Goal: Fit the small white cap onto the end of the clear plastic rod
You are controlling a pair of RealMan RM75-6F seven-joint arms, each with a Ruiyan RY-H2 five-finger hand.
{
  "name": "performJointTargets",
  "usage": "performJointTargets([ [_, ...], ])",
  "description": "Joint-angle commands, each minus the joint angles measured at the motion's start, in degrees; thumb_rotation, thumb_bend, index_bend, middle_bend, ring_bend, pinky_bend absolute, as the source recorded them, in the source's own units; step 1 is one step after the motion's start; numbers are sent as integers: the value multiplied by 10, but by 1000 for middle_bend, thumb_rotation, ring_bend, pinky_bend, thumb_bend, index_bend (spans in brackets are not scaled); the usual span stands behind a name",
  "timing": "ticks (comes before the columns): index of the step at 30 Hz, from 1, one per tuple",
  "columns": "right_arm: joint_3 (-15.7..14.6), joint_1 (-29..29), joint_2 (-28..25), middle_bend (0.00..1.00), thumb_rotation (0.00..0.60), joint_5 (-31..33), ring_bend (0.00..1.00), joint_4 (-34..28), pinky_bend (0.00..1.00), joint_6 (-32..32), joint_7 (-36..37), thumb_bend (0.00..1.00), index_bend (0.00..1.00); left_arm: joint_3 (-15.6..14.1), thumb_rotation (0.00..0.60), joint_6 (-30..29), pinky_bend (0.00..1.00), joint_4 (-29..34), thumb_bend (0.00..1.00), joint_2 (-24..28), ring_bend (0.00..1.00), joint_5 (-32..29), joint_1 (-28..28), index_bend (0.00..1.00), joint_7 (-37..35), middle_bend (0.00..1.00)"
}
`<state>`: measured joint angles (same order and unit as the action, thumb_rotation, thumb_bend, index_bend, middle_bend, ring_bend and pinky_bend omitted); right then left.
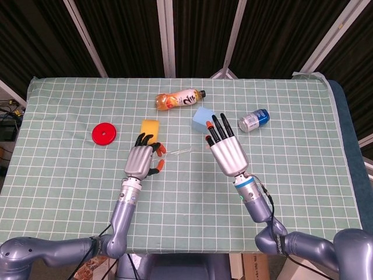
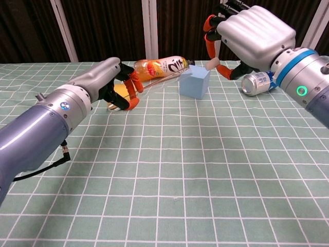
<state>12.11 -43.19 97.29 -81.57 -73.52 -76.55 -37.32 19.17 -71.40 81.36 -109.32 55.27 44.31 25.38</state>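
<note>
My left hand (image 1: pixel 143 161) (image 2: pixel 114 82) pinches one end of the thin clear plastic rod (image 1: pixel 179 152) (image 2: pixel 164 78) above the table; the rod points right, toward my other hand. My right hand (image 1: pixel 227 153) (image 2: pixel 252 36) is raised in front of the blue cube and pinches the small white cap (image 2: pixel 212 64) between thumb and a finger, the other fingers spread. In the chest view the cap sits just right of the rod's free end, with a small gap between them. The head view hides the cap behind the right hand.
An orange drink bottle (image 1: pixel 179 98) lies at the back. A blue cube (image 1: pixel 202 118), a drink can (image 1: pixel 253 121), a yellow sponge (image 1: pixel 150 126) and a red disc (image 1: pixel 104 133) lie on the green checked cloth (image 1: pixel 186 204).
</note>
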Motion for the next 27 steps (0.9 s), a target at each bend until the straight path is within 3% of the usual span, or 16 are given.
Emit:
performJointTargets([
  [1,6,-3,13,214,600,2,0,13,0,0,-2,448,531,2,600,2,0,-1,739,-3,129,-5,0,486,8,500],
  [27,26,-1,53,214,600,13,0,37,0,-4,-10,448,531,8,600,-12,18,-1,748,-22,141,-4,-9,486,17,502],
])
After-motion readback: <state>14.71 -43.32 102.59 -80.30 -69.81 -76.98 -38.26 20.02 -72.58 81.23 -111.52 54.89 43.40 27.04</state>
